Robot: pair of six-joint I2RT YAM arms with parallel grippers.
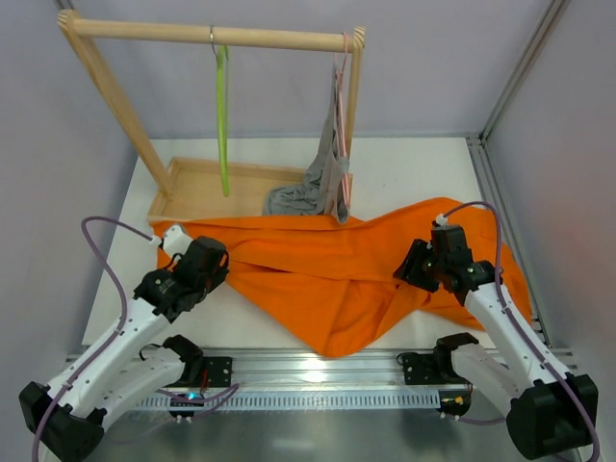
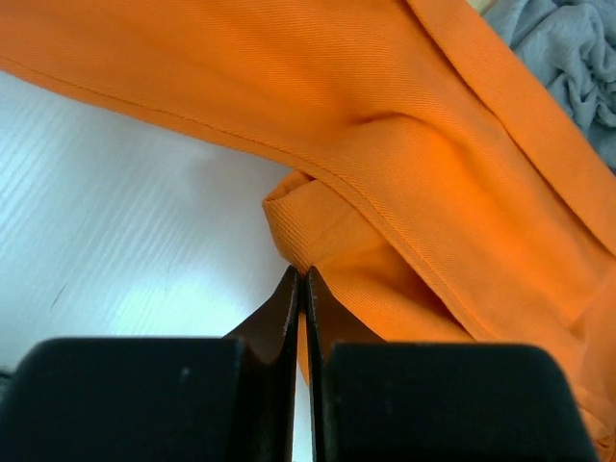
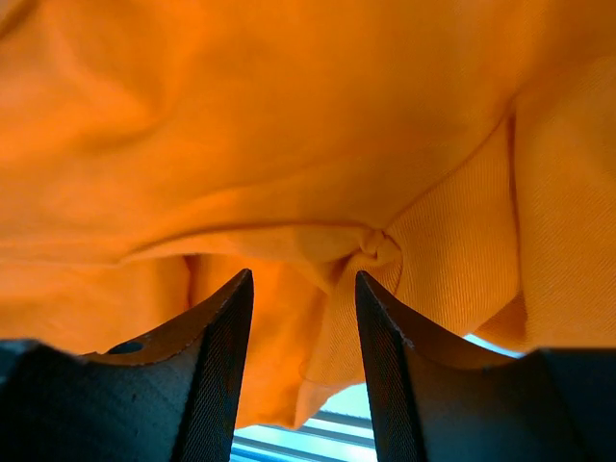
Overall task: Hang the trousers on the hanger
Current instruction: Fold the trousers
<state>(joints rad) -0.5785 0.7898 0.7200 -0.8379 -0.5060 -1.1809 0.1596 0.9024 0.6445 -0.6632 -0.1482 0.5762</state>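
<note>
The orange trousers (image 1: 337,279) lie spread and rumpled across the table between both arms. The lime-green hanger (image 1: 222,115) hangs bare by its metal hook from the wooden rail, just behind them. My left gripper (image 1: 221,262) sits at the trousers' left edge. In the left wrist view that gripper (image 2: 304,274) is shut, its tips pinching a folded hem corner of the trousers (image 2: 433,164). My right gripper (image 1: 409,272) is at the cloth's right side. In the right wrist view it (image 3: 303,279) stands open, with a bunched fold of the trousers (image 3: 375,252) between its fingers.
A wooden rack (image 1: 212,35) stands at the back on a shallow wooden tray (image 1: 192,175). A grey garment (image 1: 308,192) hangs from a pink hanger (image 1: 339,96) at the rack's right end, touching the trousers' back edge. Walls enclose the table; a metal rail (image 1: 318,366) runs along the front.
</note>
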